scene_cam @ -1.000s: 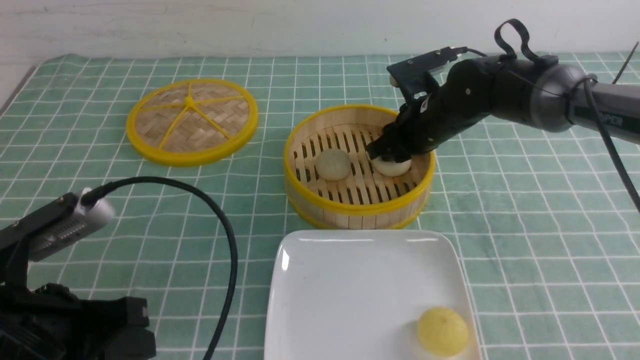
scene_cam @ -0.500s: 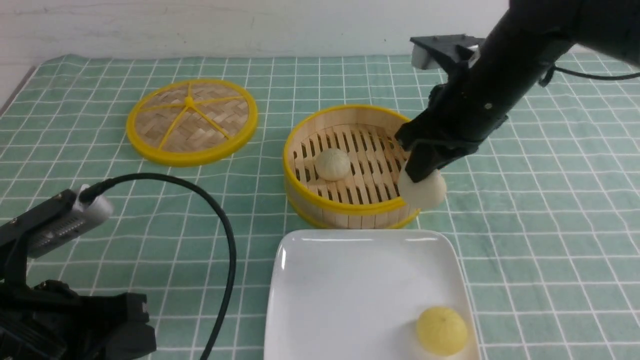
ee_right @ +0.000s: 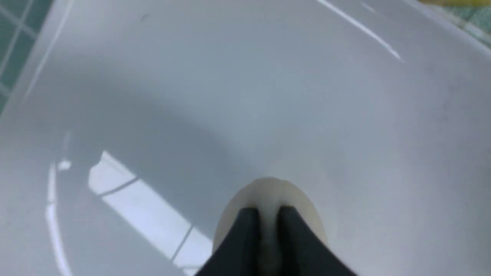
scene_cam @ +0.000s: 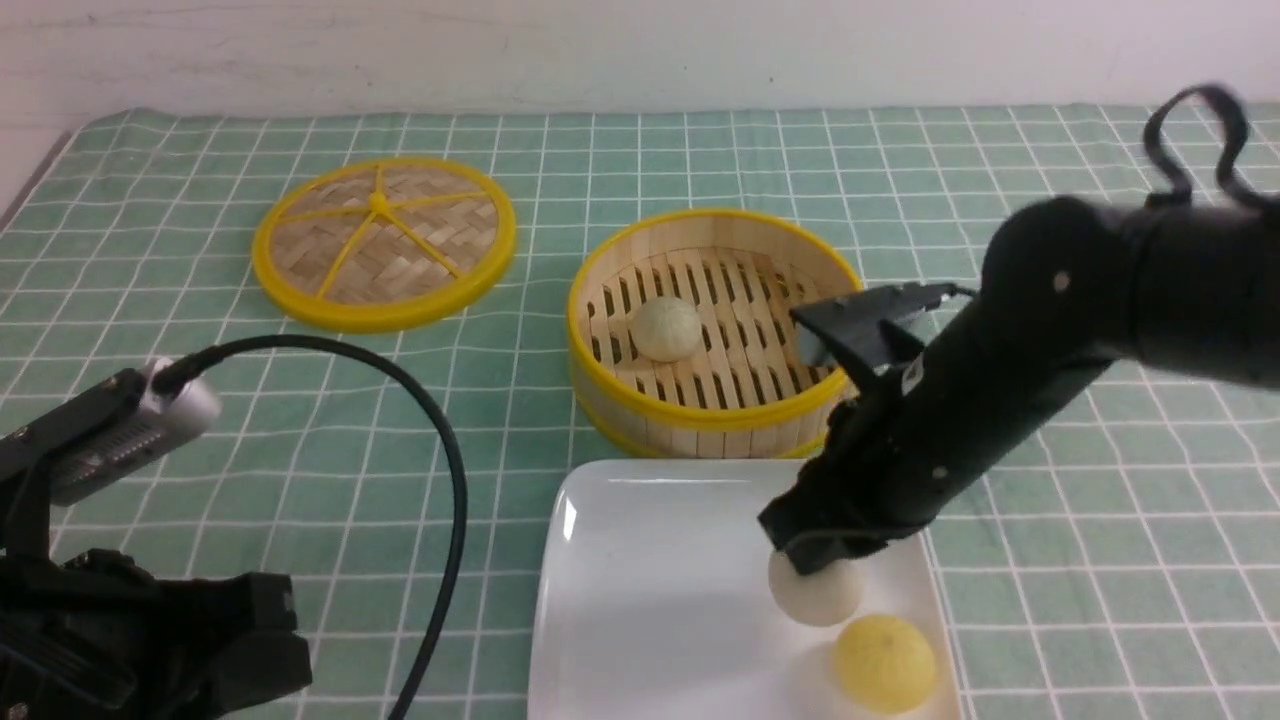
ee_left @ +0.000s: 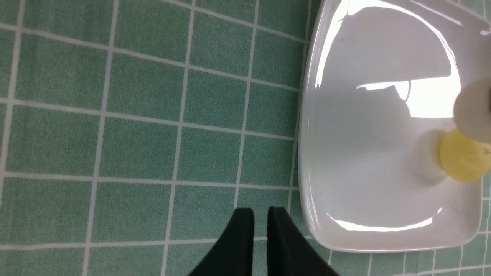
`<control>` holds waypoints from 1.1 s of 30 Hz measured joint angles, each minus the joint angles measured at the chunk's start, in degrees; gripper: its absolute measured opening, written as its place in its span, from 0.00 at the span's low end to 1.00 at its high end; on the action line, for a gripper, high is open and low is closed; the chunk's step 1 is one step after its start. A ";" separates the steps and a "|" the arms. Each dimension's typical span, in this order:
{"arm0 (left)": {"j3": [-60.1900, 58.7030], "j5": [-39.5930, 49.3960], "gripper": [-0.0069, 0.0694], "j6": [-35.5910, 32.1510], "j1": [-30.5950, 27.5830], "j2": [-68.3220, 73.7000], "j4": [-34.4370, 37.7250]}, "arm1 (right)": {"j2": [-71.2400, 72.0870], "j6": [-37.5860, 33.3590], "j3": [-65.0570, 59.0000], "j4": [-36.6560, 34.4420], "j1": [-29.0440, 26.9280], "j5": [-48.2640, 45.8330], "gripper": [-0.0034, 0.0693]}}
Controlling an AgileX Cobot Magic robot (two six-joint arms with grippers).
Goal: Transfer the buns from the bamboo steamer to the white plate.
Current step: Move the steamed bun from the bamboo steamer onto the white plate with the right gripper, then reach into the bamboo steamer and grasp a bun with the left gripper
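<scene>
My right gripper (scene_cam: 815, 560) is shut on a pale cream bun (scene_cam: 816, 592), holding it low over the white plate (scene_cam: 650, 600), beside the bright yellow bun (scene_cam: 885, 662). From the right wrist, the bun (ee_right: 268, 191) bulges around the pinching fingers (ee_right: 245, 237), with glossy plate (ee_right: 230, 96) beneath. The second cream bun (scene_cam: 666, 328) lies on the slat floor of the bamboo steamer (scene_cam: 700, 420). My left gripper (ee_left: 261, 214) is shut, empty, over the green cloth by the plate's edge (ee_left: 307, 153); the held bun (ee_left: 473, 111) and yellow bun (ee_left: 462, 161) show there too.
The flat woven lid (scene_cam: 384, 240) lies at the back left on the green checked cloth. A black cable (scene_cam: 440, 440) loops from the left arm's camera (scene_cam: 110, 440) across the cloth left of the plate. The steamer stands just behind the plate.
The right gripper has lifted one cream bun out of the steamer, carried it over the near rim and lowered it over the plate by the yellow bun. The left arm has barely moved.
</scene>
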State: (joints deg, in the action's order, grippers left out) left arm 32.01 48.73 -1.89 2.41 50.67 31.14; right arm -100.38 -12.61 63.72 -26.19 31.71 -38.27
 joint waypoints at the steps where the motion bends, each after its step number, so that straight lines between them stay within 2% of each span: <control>1: 0.00 -0.36 0.21 0.00 0.00 0.00 0.00 | -0.65 -0.04 -1.75 0.00 0.49 3.77 0.24; 6: 0.00 -0.66 0.21 0.00 0.00 0.00 0.00 | -0.42 -0.23 -3.08 -0.15 0.47 6.77 0.52; 7: 0.00 -0.66 0.21 0.00 0.00 0.00 0.00 | -0.18 -0.23 -3.07 -0.15 0.46 6.63 0.55; 10: 0.00 -1.67 0.22 -0.24 0.00 0.00 0.00 | 4.16 -0.23 -1.49 0.74 -1.66 0.50 0.73; 14: 0.00 -5.07 0.22 -0.68 0.00 0.04 -0.05 | 11.86 0.67 0.03 3.65 -5.19 -6.55 0.77; 17: 0.00 -8.06 0.22 -1.58 0.00 0.72 -0.05 | 19.59 2.68 0.14 7.36 -8.35 -13.23 0.69; 21: 1.19 -8.42 0.21 -3.71 0.00 4.79 -0.05 | 30.00 4.68 -2.07 12.66 -11.47 -18.88 0.47; 22: 3.07 -6.93 0.20 -4.44 0.00 8.20 -0.10 | 34.55 5.01 -4.17 14.80 -12.42 -20.23 0.35; 26: 11.13 -1.17 0.11 -6.16 0.05 17.95 0.02 | 44.77 5.21 -11.11 18.26 -13.50 -20.62 0.08; 28: 16.02 -0.27 0.10 -6.35 0.90 22.35 0.08 | 48.55 5.21 -14.75 18.56 -13.61 -19.38 0.04; 32: 26.16 -1.20 0.09 -6.36 5.48 30.50 -0.10 | 54.72 5.70 -23.27 18.56 -13.63 -12.88 0.03; 33: 31.44 -1.70 0.10 -6.36 8.29 34.63 -0.76 | 56.62 6.28 -27.23 18.56 -13.63 -9.04 0.03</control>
State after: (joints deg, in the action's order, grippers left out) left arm 63.45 47.03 -8.24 10.70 85.30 30.38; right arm -43.76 -6.33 36.49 -7.63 18.08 -47.31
